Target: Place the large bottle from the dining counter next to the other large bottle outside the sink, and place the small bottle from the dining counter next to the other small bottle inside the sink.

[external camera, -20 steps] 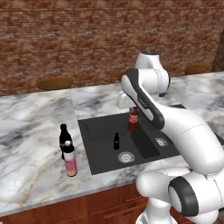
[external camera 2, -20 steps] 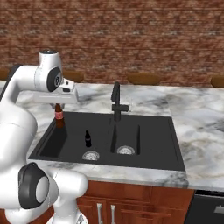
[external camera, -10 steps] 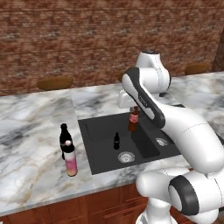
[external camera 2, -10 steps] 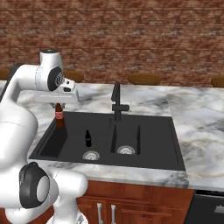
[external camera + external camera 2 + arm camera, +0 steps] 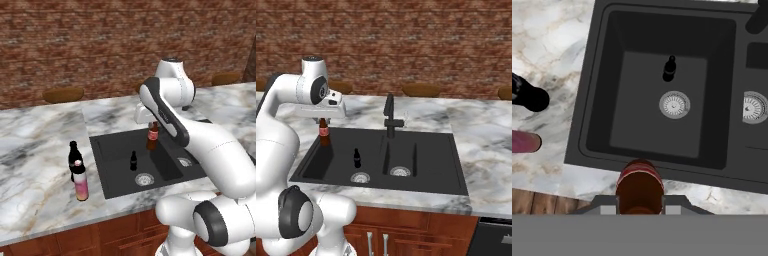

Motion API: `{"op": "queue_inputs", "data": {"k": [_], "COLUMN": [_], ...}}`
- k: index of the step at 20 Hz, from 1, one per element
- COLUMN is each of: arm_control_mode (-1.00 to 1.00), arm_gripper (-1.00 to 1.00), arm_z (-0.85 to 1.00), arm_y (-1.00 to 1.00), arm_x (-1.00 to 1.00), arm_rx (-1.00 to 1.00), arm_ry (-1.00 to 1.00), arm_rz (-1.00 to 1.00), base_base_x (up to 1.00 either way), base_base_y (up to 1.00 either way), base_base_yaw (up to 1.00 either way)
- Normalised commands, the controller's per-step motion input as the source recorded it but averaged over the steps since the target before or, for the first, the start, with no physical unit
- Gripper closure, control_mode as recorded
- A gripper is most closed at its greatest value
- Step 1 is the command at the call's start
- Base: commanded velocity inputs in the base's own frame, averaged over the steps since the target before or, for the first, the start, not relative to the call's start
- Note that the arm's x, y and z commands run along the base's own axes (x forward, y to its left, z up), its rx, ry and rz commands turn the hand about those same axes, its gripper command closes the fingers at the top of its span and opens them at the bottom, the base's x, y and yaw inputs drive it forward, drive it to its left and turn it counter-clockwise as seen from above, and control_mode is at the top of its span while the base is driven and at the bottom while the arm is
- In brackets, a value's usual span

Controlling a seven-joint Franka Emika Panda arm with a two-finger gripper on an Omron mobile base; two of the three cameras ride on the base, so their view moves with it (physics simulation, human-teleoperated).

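One small bottle (image 5: 152, 135), red-brown, hung clamped by its neck in the closed tool (image 5: 323, 120) above the sink (image 5: 431, 170), at the basin's front edge. Step in hand: carrying it in. Next move, by judgement: lower it beside the other small bottle (image 5: 133, 161). Arm folded, hand pointing straight down.

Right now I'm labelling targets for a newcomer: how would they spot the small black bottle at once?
Find the black rectangular sink set in the marbled counter. In its left basin, just behind the round metal drain, stands the tiny all-black narrow-necked bottle. Unlike the red-brown bottle held above in the tool, it stands free on the basin floor.
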Motion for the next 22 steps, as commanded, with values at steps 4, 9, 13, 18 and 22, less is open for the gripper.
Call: {"op": "queue_inputs", "data": {"k": [4, 9, 13, 18, 22], "arm_control_mode": [-1.0, -1.0, -1.0, -1.0, -1.0], "arm_gripper": [1.0, 1.0, 1.0, 1.0, 1.0], "arm_z": [-0.03, -0.03, -0.14, -0.26, -0.42], "arm_y": [0.1, 0.18, 0.09, 0.07, 0.16], "arm_x": [0.14, 0.41, 0.31, 0.17, 0.09], "arm_rx": [0.0, 0.0, 0.0, 0.0, 0.0], "arm_ry": [0.0, 0.01, 0.0, -0.01, -0.07], "arm_rz": [-0.01, -0.02, -0.06, -0.05, -0.04], "base_base_x": [0.0, 0.0, 0.0, 0.0, 0.0], "base_base_y": [0.0, 0.0, 0.0, 0.0, 0.0], "base_base_yaw": [0.0, 0.0, 0.0, 0.0, 0.0]}}
